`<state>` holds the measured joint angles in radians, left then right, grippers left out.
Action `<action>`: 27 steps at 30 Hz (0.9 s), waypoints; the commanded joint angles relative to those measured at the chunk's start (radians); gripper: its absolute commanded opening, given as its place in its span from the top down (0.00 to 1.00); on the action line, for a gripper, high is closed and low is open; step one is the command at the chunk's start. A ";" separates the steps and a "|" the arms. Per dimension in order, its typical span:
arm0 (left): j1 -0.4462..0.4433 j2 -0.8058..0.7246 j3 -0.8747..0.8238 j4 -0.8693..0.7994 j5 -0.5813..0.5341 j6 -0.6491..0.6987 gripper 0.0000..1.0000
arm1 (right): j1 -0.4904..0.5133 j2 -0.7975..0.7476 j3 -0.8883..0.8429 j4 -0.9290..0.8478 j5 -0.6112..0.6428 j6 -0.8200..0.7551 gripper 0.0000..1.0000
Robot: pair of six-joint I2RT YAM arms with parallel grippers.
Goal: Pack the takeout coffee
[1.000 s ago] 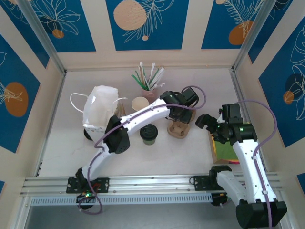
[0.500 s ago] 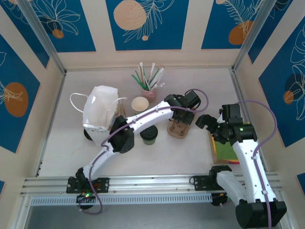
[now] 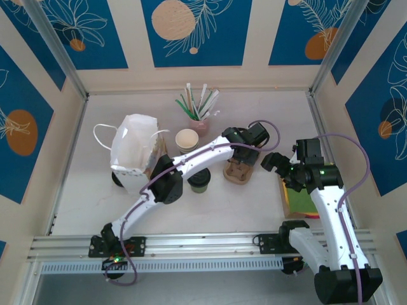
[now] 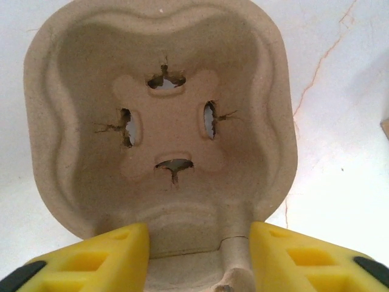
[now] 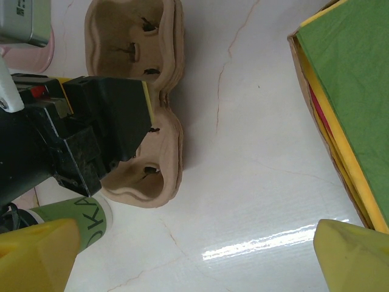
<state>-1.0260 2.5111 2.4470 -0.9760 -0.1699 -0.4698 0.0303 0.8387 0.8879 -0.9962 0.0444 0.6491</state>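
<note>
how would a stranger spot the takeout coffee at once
From the white bag at the left, look right, to where the left arm's white link crosses. The takeout coffee stands there: a small green cup with a black lid, unlike the lidless cup stack behind it.

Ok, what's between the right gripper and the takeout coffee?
The pulp cup carrier, with the left gripper over it, lies between the right gripper and the takeout coffee, as the top view shows.

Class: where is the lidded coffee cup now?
Top view, mid-table: lidded coffee cup sits under the left arm, between white bag and pulp carrier.
</note>
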 commanded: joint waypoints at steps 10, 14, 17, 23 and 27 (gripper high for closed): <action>-0.016 -0.005 0.027 -0.061 -0.046 -0.007 0.55 | -0.006 -0.017 -0.017 -0.005 -0.028 0.011 0.01; -0.022 -0.029 0.026 -0.049 -0.067 -0.005 0.54 | -0.006 -0.018 -0.017 -0.005 -0.029 0.011 0.01; -0.023 -0.046 0.027 -0.046 -0.078 -0.009 0.53 | -0.006 -0.016 -0.018 -0.005 -0.028 0.011 0.01; -0.024 -0.064 0.025 -0.055 -0.108 -0.022 0.52 | -0.006 -0.017 -0.018 -0.003 -0.031 0.009 0.01; -0.023 -0.053 0.025 -0.079 -0.110 -0.041 0.52 | -0.006 -0.015 -0.018 -0.001 -0.034 0.009 0.01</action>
<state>-1.0393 2.5027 2.4489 -1.0130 -0.2562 -0.4885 0.0303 0.8383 0.8803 -0.9955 0.0406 0.6487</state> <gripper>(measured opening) 0.481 0.989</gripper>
